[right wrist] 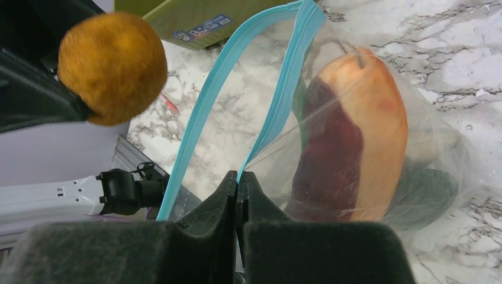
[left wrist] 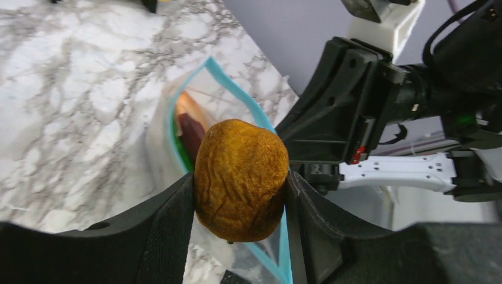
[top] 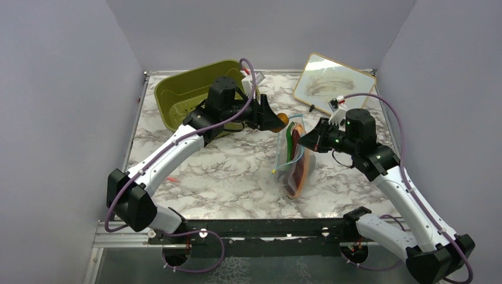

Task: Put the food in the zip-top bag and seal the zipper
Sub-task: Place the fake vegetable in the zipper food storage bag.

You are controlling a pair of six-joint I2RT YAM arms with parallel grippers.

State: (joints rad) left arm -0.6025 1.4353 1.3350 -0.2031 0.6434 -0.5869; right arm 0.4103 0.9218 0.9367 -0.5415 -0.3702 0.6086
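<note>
Right gripper (right wrist: 238, 180) tight on zipper (right wrist: 287, 65), plain only wrist-side.

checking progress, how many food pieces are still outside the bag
1: the brown round piece, clamped in the left gripper right at the bag's open mouth. The green tub is partly blocked from view, so more could be hidden there.
</note>
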